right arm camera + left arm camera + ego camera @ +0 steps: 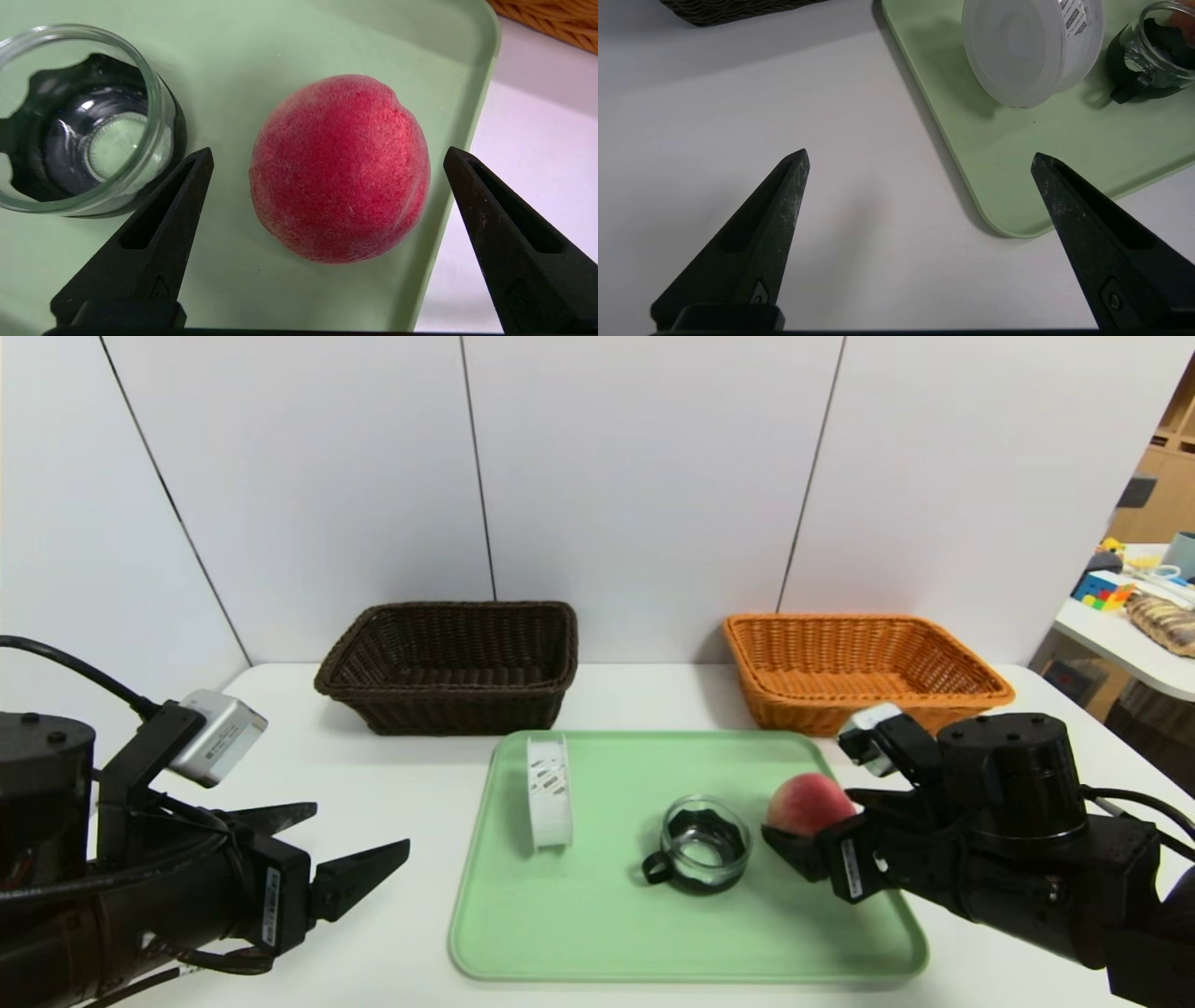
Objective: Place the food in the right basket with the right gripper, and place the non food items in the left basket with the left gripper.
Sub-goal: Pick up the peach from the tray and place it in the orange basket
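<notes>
On the green tray's point(597, 933) right side, the peach point(340, 168) sits just beside the glass cup point(79, 121). Right gripper point(327, 156), wide open and empty, brackets it, seemingly not touching; it should advance squarely, avoid the cup, and close gently.

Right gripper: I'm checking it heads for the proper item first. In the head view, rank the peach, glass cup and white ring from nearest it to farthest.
From the open right gripper:
1. Peach, right part of the tray, just beyond the fingertips.
2. Glass cup, tray's middle.
3. White ring, tray's left part, farthest.
</notes>
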### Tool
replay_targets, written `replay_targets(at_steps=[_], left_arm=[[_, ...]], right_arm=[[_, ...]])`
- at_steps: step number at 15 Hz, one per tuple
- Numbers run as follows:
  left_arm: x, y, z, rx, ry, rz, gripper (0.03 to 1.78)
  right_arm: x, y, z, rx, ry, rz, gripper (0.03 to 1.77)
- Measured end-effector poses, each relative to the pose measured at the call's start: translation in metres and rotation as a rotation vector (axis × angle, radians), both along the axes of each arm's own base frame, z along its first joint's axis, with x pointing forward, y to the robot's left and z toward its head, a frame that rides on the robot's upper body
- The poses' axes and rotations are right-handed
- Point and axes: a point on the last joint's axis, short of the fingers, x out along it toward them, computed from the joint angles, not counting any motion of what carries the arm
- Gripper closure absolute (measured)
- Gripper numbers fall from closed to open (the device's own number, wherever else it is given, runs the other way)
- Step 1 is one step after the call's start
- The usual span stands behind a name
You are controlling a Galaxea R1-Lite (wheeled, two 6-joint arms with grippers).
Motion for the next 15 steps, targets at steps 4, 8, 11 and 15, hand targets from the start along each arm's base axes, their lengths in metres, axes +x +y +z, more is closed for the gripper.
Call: replay_targets(at_steps=[4, 8, 11, 15], left_arm=[[-0.0010, 0.0004, 0.0002, -0.002, -0.003, -0.001, 0.12], [-0.0018, 0.0008, -0.0001, -0.003, -0.004, -0.001, 0.12], [-0.0027, 0.0012, 0.0000, -0.003, -0.005, -0.001, 0.12], [-0.0039, 0.0018, 0.0013, -0.006, -0.012, -0.001, 0.12]], right_arm=[[0.0024, -0.0005, -0.0026, -0.017, 0.003, -0.007, 0.10], [0.0056, 0.0007, -0.0040, -0.020, -0.006, -0.004, 0.10], [0.0088, 0.0024, -0.0048, -0.006, -0.034, -0.005, 0.10], [0.0088, 0.0024, -0.0074, -0.018, -0.029, -0.001, 0.10]])
